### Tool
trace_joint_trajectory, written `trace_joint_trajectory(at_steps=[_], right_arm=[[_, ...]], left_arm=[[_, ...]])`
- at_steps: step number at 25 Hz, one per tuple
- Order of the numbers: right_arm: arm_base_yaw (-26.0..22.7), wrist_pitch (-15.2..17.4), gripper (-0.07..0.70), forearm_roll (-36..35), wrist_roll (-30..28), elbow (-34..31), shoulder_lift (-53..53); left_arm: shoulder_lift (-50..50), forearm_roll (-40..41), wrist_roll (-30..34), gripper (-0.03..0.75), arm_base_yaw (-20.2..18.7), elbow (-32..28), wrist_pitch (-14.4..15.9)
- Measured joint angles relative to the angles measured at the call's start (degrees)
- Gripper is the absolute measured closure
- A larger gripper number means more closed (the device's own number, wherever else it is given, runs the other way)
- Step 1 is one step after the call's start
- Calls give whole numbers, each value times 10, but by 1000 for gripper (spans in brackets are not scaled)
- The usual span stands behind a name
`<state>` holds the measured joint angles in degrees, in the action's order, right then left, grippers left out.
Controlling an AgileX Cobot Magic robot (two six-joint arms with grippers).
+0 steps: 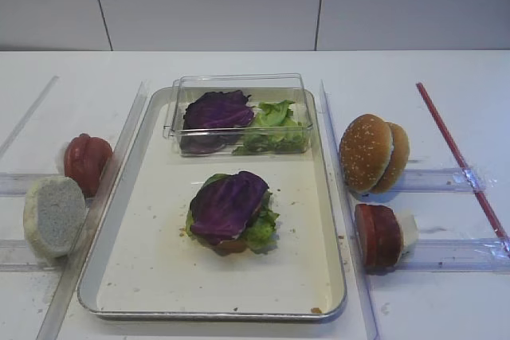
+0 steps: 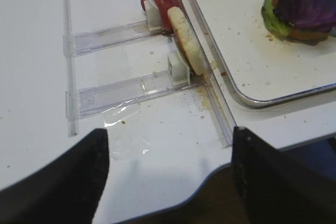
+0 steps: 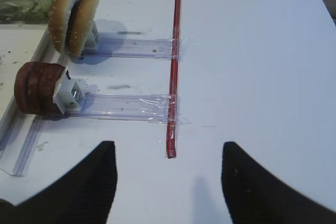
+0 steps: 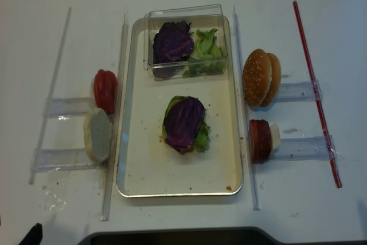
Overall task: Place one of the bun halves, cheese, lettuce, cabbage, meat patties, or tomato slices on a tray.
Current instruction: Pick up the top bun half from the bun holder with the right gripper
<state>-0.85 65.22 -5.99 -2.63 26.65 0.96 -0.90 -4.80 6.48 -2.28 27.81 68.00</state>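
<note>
Cream-white and silver-rimmed, the large shallow rectangular tray (image 1: 159, 260) is my landmark, and I read the scene across from its left. Left of the tray, red tomato slices (image 1: 86, 162) stand on edge in a clear plastic rack, with a pale grey-white round bun half (image 1: 53, 215) in the rack nearer me; I judge both unused. My left gripper (image 2: 169, 166) hangs over the table edge near those racks, its dark fingers (image 2: 63, 182) spread apart with nothing between them.

On the tray's middle sits a stack: a dark purple crinkled cabbage leaf (image 1: 229, 203) on top, ruffled light-green lettuce (image 1: 261, 230) showing beneath it, and something brown at the bottom that I cannot identify. At the tray's far end a small clear plastic box (image 1: 239, 113) holds spare cabbage and lettuce.

Right of the tray, the golden-brown sesame-speckled bun top (image 1: 366, 152) stands upright in its rack against a smoother brown bun half (image 1: 396, 157), with dark red-brown meat patties (image 1: 378, 235) in the nearer rack. My right gripper (image 3: 168, 174) is over bare table right of those racks, its fingers apart and empty.

My judgement: the stack is well along, and the sesame bun is yet to be placed.
</note>
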Motion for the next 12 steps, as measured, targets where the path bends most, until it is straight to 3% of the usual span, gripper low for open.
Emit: trace_joint_trajectory(at_steps=[12], right_arm=[[0, 0, 178, -1, 0, 0, 0]], left_arm=[[0, 0, 0, 262, 0, 0, 0]])
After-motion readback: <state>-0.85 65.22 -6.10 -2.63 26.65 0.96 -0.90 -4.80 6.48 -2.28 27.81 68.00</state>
